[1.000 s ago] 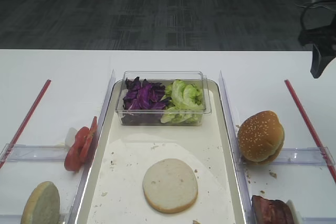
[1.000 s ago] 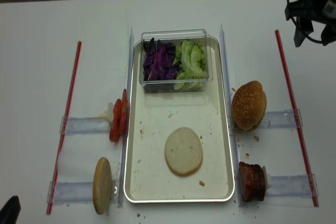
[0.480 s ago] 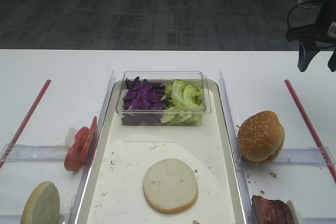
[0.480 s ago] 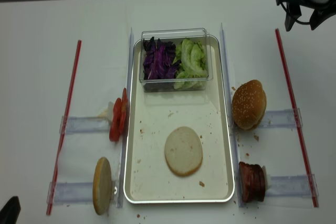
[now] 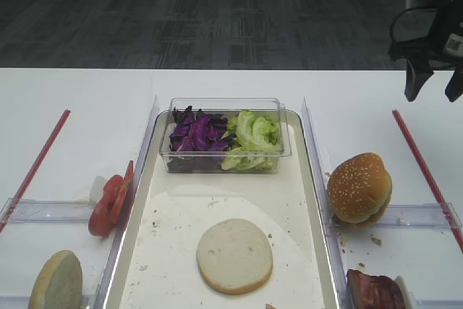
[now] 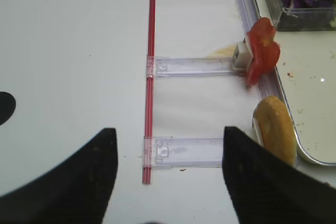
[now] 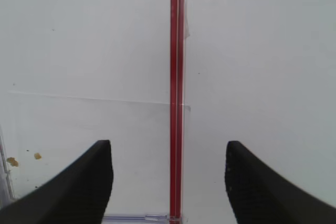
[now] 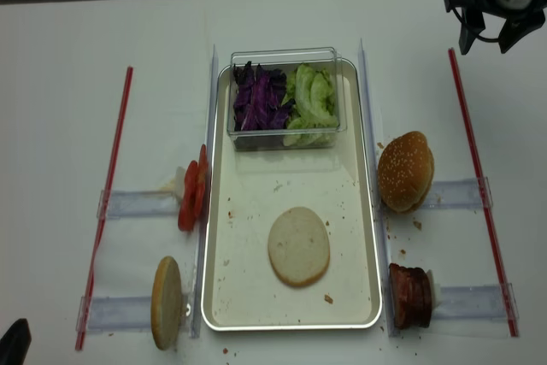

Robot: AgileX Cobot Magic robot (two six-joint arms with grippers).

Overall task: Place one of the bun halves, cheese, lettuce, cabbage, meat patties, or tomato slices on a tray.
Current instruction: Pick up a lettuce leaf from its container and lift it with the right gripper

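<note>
The tray [image 5: 139,200] [image 8: 208,237] lies mid-table with one bun half [image 5: 234,255] [image 8: 298,246] flat on its floor. A second bun half [image 5: 56,281] [image 6: 275,135] stands on edge left of the tray. Tomato slices [image 5: 110,202] [image 6: 262,51] stand just behind it. Meat patties [image 5: 375,291] [image 8: 410,297] sit at the near right. Purple cabbage [image 5: 197,135] and green lettuce [image 5: 251,135] fill a clear tub. I see no cheese. My right gripper [image 5: 432,95] [image 7: 168,145] hangs open and empty at the far right. My left gripper [image 6: 169,129] is open and empty at the near left.
The clear tub [image 5: 224,106] stands on the tray's far end. A whole sesame bun [image 5: 359,187] rests right of the tray. Red strips [image 7: 177,103] [image 6: 149,77] run along both sides, with clear plastic holders [image 6: 184,150] crossing to the tray.
My right gripper has swung inward and away along the far right edge, now with both fingers showing above the red strip's far end. The food and the left gripper have not moved.
</note>
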